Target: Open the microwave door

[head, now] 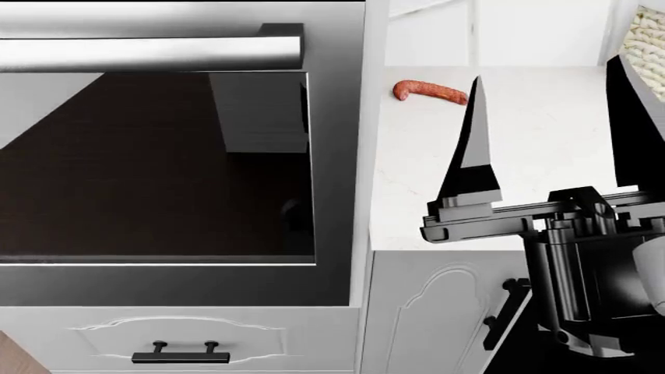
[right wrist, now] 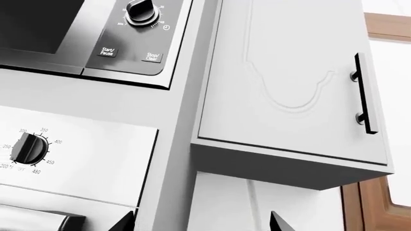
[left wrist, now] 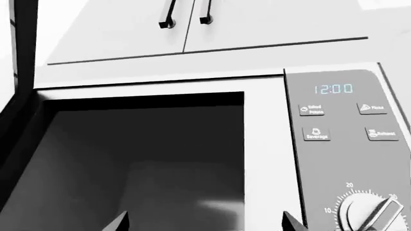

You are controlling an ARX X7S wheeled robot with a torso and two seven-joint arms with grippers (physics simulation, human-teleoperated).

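Note:
In the left wrist view the microwave (left wrist: 263, 144) shows its dark cavity (left wrist: 141, 159) uncovered. The microwave door (left wrist: 18, 72) stands swung out to the side as a dark slab at the cavity's left edge. The control panel (left wrist: 350, 144) reads 12:00 and has a dial (left wrist: 372, 214). My left gripper (left wrist: 205, 222) is open in front of the cavity, with nothing between its fingertips. My right gripper (head: 546, 70) is open over the white counter (head: 540, 164), away from the microwave. Its wrist view catches the panel's lower corner (right wrist: 138, 33).
Below the microwave is an oven with a steel handle (head: 156, 53), a glass door (head: 156, 164) and a temperature knob (right wrist: 26, 147). An orange sausage (head: 431, 92) lies on the counter. Wall cabinets (right wrist: 289, 77) with black handles (right wrist: 363, 94) hang beside and above the microwave.

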